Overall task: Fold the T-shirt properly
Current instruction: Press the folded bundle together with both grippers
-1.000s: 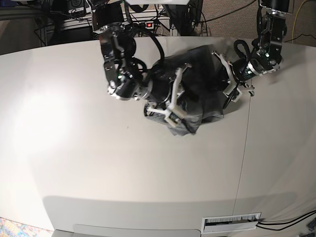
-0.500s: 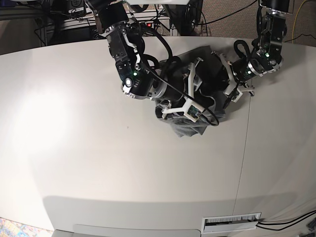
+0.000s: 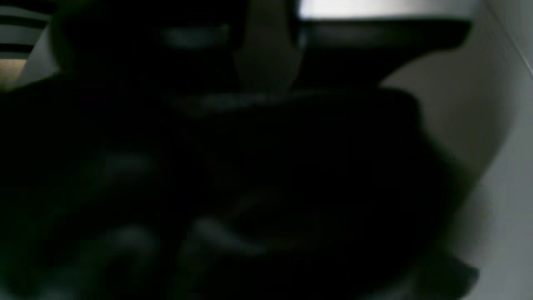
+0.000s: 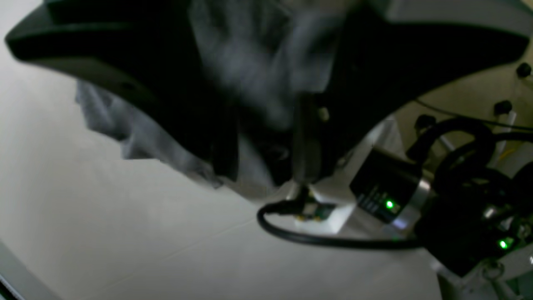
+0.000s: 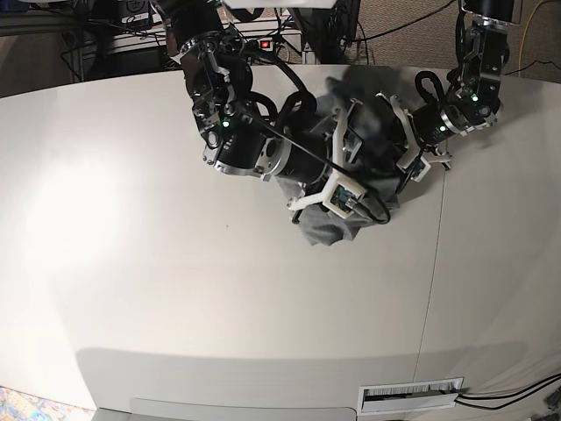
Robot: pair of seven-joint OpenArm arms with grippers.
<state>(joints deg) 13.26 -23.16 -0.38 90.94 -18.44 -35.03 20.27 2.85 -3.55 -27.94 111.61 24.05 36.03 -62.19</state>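
The grey T-shirt (image 5: 329, 230) lies bunched in a heap at the back right of the white table (image 5: 175, 289). My right gripper (image 5: 337, 171) is above the heap's left side and is partly open. In the right wrist view grey cloth (image 4: 137, 133) hangs between the dark fingers (image 4: 200, 125). My left gripper (image 5: 405, 140) is pressed into the heap's right side. Its wrist view is almost black, filled by cloth (image 3: 291, 187), and it appears shut on the shirt.
A seam (image 5: 434, 263) runs down the table on the right. A slotted vent (image 5: 410, 395) sits at the front edge. Cables and a power strip (image 5: 263, 42) lie behind the table. The left arm's body (image 4: 387, 196) shows close in the right wrist view.
My right gripper has risen a little, shifted slightly sideways and partly opened. The left gripper has barely moved.
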